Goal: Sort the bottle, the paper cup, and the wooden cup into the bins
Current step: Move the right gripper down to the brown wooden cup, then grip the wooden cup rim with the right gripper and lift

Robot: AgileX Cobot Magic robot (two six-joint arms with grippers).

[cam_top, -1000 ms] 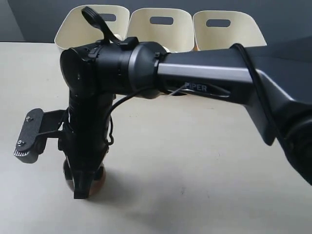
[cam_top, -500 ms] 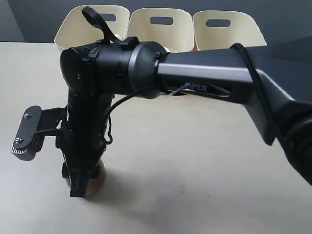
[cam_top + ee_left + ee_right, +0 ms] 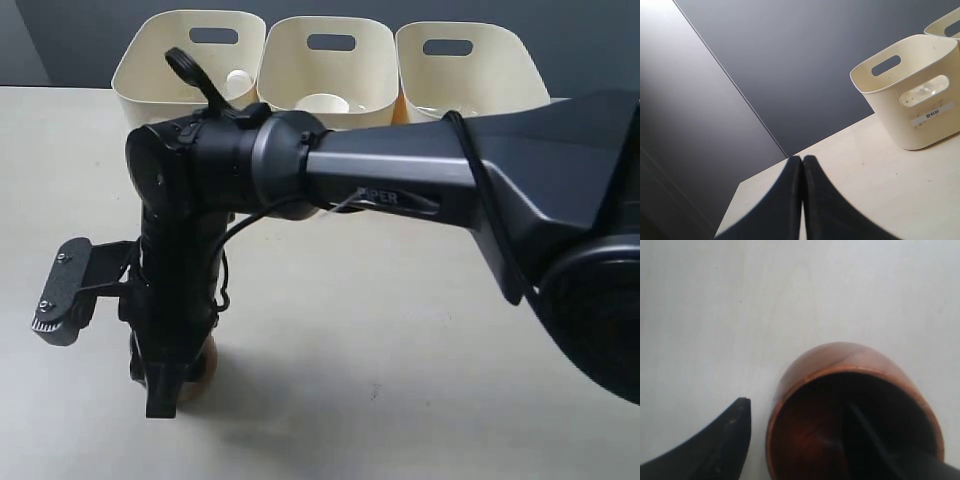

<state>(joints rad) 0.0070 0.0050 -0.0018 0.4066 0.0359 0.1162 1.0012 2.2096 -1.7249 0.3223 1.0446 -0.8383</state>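
**Straddling the rim of the last cup**

Reaching across from the right side, the big dark right arm [image 3: 400, 185] fills most of the exterior view and bends straight down over the pale table [image 3: 380, 330], a pose that suits a top-down pick. Behind it, along the far edge, stand the three cream bins [image 3: 330, 60]; a white object shows in the left one and the paper cup [image 3: 322, 103] in the middle one, so I judge that two of the sorts are already done. The bottle cannot be made out for certain.

Low on the near left sits the wooden cup [image 3: 850, 410], upright on the table and mostly hidden by the wrist in the exterior view. The right gripper [image 3: 800, 440] stands apart across its wall, one finger inside the dark hollow and one outside, not yet clamped. That placement gives a pinch on the rim.

Smallest, the left gripper [image 3: 802, 200] is closed on nothing, parked near the left bin.
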